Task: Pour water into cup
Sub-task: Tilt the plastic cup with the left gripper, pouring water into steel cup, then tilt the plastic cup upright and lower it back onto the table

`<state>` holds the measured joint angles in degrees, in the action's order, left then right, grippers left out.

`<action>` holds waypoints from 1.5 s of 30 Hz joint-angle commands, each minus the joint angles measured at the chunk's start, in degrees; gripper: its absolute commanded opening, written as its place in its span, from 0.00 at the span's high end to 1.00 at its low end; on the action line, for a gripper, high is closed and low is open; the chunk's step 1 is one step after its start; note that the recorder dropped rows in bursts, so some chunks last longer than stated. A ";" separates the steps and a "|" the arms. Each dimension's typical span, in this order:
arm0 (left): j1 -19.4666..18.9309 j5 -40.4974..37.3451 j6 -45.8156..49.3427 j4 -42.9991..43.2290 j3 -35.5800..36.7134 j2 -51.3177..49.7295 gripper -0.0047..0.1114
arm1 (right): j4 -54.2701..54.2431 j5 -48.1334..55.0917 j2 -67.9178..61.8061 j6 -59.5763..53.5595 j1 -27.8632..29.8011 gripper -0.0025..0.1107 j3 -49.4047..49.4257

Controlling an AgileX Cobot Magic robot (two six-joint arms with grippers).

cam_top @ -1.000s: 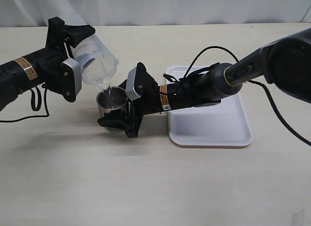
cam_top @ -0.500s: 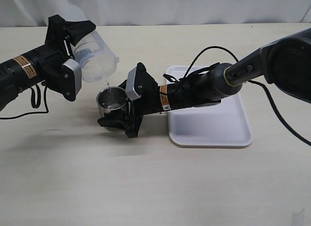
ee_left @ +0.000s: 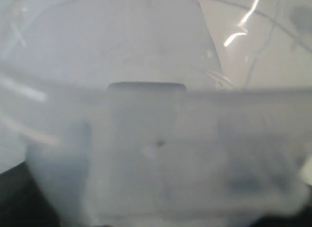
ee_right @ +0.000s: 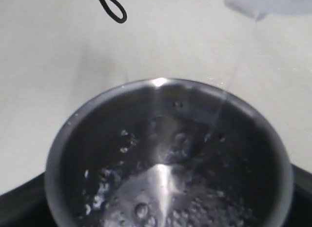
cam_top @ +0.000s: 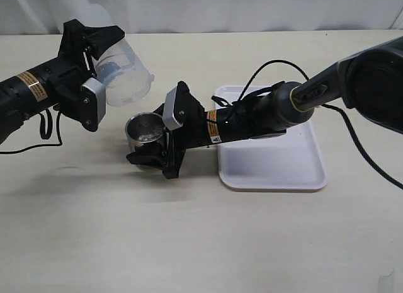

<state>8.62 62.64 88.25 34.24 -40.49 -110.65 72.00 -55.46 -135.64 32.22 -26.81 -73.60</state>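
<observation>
Looking across the exterior view, I have the left hand (cam_top: pixel 101 69) clamped on the beaker (cam_top: pixel 126 75), one finger over its upper wall and one beneath. The beaker hangs tipped, mouth angled down and to the right, above the cup (cam_top: pixel 140 142) and a little to its left, clear of the rim.

The cup stands upright on the worktop (cam_top: pixel 189 242), near the left edge of the white tray (cam_top: pixel 277 170). My right hand (cam_top: pixel 153 134) grips it, with one finger on the tray side and the other low at the front wall. That arm lies across the tray's back part, and a black cable (cam_top: pixel 277 62) loops above it.

From the right wrist I look straight down into the cup. It is short, round and steel, with a bright rim and dark inner wall. The water (ee_right: pixel 161 188) covers the bottom, clear and colourless, and shows mostly as small bubbles and one streak of glare. A very faint thread of water seems to slant from the beaker's lip at the frame edge down into the cup. I cannot make out that thread in the exterior view.

The left wrist view is filled by the beaker's cloudy plastic wall, blurred, with its curved rim and dark finger parts in the bottom corners also showing.
</observation>
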 commanded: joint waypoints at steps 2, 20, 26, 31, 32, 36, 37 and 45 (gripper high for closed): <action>0.06 1.50 0.14 -0.66 -0.29 0.26 0.96 | -0.48 -1.56 0.26 -0.56 0.03 0.94 -0.29; 0.06 -0.20 -44.21 1.04 -0.29 0.26 0.96 | -3.67 -1.56 0.26 -2.05 0.16 0.94 -0.29; 0.06 -1.84 -66.30 -4.89 -1.64 0.26 0.96 | -3.67 -1.56 0.26 -2.05 0.16 0.94 -0.29; 0.06 -13.81 -86.05 -4.18 -7.34 0.26 0.96 | -3.67 -1.56 0.80 -2.05 0.16 0.94 -0.29; 0.06 -14.57 -90.13 -2.39 -8.20 0.26 0.96 | -3.67 -1.56 1.06 -2.05 0.16 0.94 -0.29; 0.06 -11.75 -96.88 -0.37 -8.87 0.14 0.96 | -3.67 -1.56 2.35 -2.05 0.16 0.94 -0.29; 0.06 -11.12 -98.29 -0.49 -8.87 0.14 0.96 | -3.67 -1.42 2.58 -2.05 0.26 0.94 -0.29; -2.18 -7.84 -104.89 -1.55 -8.87 -3.66 0.96 | -3.67 -1.54 3.84 -2.05 2.11 0.94 -0.29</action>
<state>7.30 52.59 -14.72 33.12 -49.01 -112.16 69.32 -55.24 -132.99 30.67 -25.98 -73.60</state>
